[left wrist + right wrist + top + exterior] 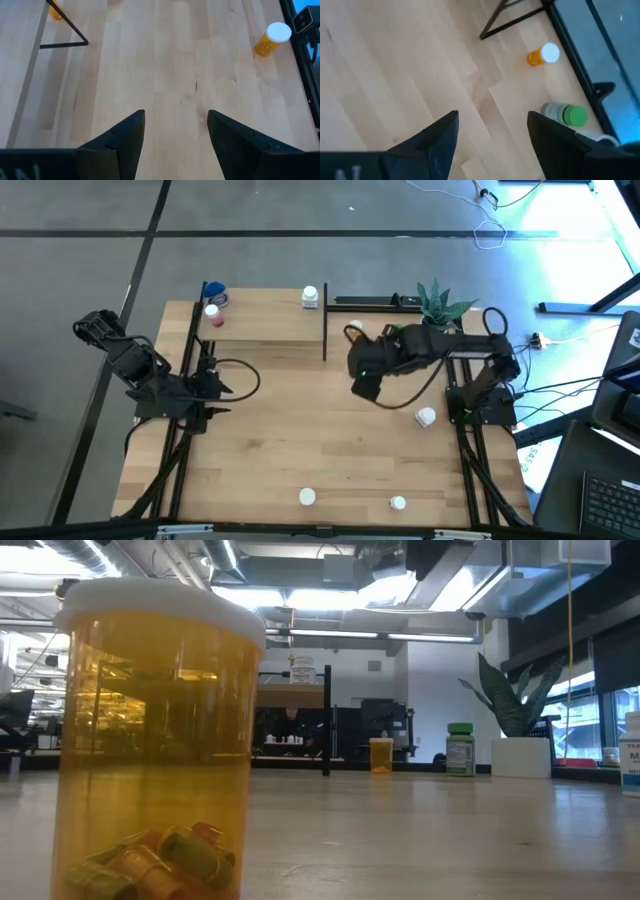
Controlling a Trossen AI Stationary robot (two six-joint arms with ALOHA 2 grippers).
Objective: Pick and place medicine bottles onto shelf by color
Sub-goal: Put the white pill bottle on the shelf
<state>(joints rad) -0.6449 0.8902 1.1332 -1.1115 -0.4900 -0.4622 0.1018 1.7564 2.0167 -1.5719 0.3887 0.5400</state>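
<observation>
The shelf (262, 322) stands at the table's far left and carries a blue bottle (214, 293), a pink one (212, 313) and a white one (310, 297). More medicine bottles stand on the tabletop: one at the right (426, 417) and two by the near edge (307, 497) (398, 503). My right gripper (492, 117) hangs open over bare wood right of the shelf (365, 385); beyond it stand an orange bottle (543, 55) and a green-capped bottle (565, 115). My left gripper (175, 117) is open over the table's left part (212, 387), nothing between its fingers.
A potted plant (437, 305) stands at the far right behind my right arm. The shelf's black posts (325, 330) rise at its edges. An orange bottle (155, 740) fills the low view's left. Bare wood lies across the table's middle.
</observation>
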